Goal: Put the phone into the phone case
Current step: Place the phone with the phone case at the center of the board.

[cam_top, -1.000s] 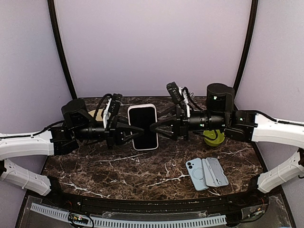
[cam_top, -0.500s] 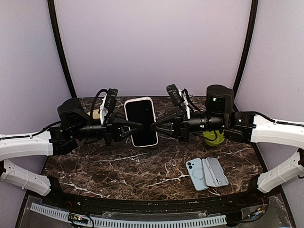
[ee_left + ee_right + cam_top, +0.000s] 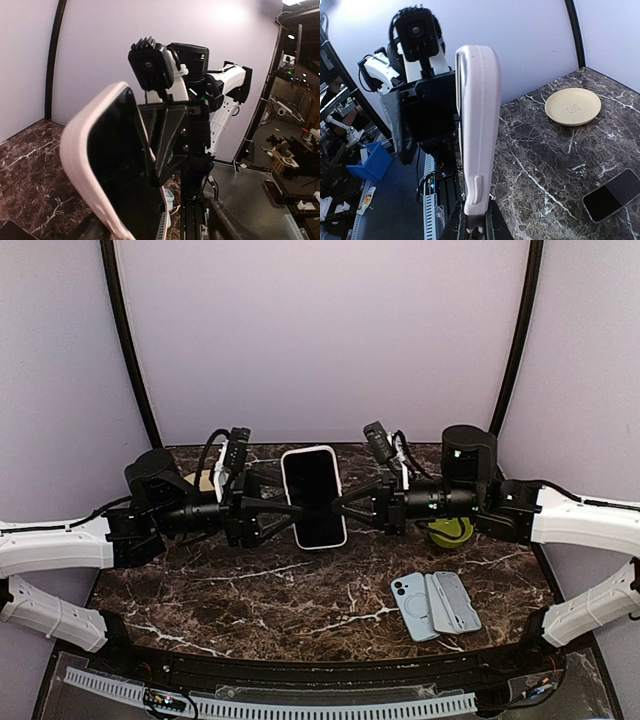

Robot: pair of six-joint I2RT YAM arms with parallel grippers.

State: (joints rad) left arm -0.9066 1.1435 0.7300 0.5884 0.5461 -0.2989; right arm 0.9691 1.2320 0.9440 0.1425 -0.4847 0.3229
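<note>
While your right gripper [image 3: 340, 506] is clamped on the right long edge of the white-edged phone [image 3: 314, 496], that phone stands upright in the air above the far middle of the marble table [image 3: 300, 590]. Its dark screen faces the overhead camera. From the right wrist you see it edge-on, with its lower end pinched between the jaws.

Your left gripper [image 3: 292, 511] sits at the phone's left edge with its jaws apart rather than closed on it. In the left wrist view the phone leans close to the lens.

Near the right side of the table, two pale pieces lie flat, side by side and touching. One is a light-blue piece [image 3: 413, 606] with camera rings, and a grey-blue slab [image 3: 455, 601] lies to its right. You cannot tell from these views which is a case and which is a phone.

A yellow-green object [image 3: 450, 531] sits just behind the right arm, and a tan plate [image 3: 572, 106] lies at the far left. The right wrist view also shows a dark-screened phone [image 3: 612, 200] flat on the marble, apart from the plate.
</note>
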